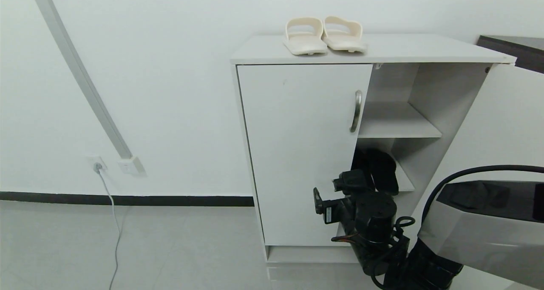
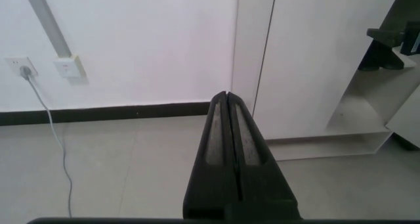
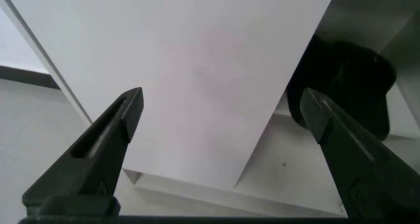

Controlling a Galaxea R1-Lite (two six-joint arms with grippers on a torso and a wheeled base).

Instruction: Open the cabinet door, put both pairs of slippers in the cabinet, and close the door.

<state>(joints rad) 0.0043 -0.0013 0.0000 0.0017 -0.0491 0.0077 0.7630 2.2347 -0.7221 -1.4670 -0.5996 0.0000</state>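
Facing black slippers (image 3: 354, 73), right gripper (image 3: 221, 96) gapes, left gripper (image 2: 227, 100) closed; head view adds cream slippers (image 1: 325, 35).

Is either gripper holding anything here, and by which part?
Nothing held: left gripper shut and empty, right gripper open before the cabinet door.

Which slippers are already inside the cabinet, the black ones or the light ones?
The black slippers are already inside the cabinet, in its open right half. The cream slippers sit on top of it, out in the open.
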